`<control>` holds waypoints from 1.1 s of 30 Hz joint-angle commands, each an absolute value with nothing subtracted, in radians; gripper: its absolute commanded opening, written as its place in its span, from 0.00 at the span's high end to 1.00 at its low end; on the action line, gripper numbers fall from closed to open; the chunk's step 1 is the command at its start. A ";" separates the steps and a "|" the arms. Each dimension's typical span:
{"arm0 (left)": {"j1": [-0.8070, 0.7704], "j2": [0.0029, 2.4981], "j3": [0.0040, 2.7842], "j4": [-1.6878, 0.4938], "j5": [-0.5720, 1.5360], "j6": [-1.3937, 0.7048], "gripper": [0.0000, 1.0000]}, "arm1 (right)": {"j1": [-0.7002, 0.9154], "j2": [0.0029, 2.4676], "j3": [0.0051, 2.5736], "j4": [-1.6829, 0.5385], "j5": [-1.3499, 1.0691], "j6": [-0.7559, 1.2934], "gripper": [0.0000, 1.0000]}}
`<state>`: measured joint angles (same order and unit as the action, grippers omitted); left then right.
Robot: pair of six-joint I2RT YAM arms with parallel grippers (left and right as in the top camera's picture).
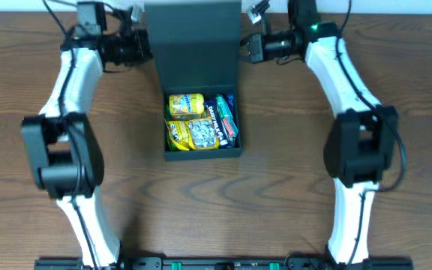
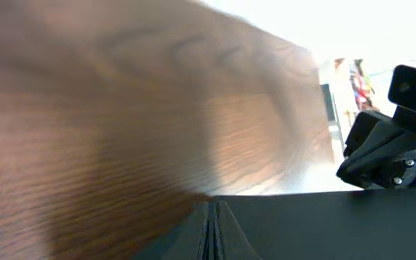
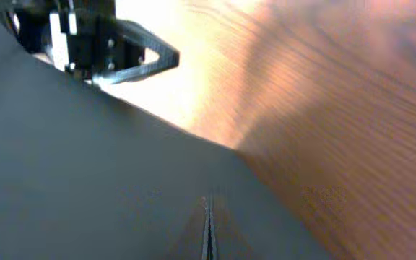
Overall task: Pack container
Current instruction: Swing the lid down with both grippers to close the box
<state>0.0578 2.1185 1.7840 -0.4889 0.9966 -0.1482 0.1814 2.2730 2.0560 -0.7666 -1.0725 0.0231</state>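
The dark teal container (image 1: 201, 154) stands at the table's middle, holding yellow snack packets (image 1: 187, 105) and dark blue and green ones (image 1: 224, 117). Its flap lid (image 1: 193, 45) is open and stands up at the back. My left gripper (image 1: 147, 49) is shut on nothing at the lid's left edge. My right gripper (image 1: 244, 46) is shut on nothing at its right edge. In the left wrist view the fingers (image 2: 209, 231) are closed together against the lid (image 2: 323, 224). In the right wrist view the fingers (image 3: 208, 231) are closed together against the lid (image 3: 85, 173).
The wooden table (image 1: 291, 195) surrounds the box. The other arm's gripper shows across the lid in each wrist view, the right one in the left wrist view (image 2: 388, 152) and the left one in the right wrist view (image 3: 100, 43). Both arm bases stand at the near edge.
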 commanded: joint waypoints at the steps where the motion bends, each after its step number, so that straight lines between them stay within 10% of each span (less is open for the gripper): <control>1: 0.059 2.014 1.818 -0.533 1.021 -0.020 0.94 | 0.208 2.181 2.062 -0.836 -1.002 -0.072 0.99; 17: 0.078 1.865 1.771 -0.952 0.579 0.125 0.94 | 0.156 2.047 1.978 -1.137 -0.551 -0.091 0.99; 33: -0.027 1.879 1.219 -0.542 0.527 -0.286 0.94 | 0.203 2.049 1.555 -1.038 -0.580 -0.061 0.99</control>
<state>-0.0193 1.8721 1.2354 -0.5510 0.5610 -0.2119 0.1970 2.0533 1.5608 -1.0454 -0.5640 -0.0624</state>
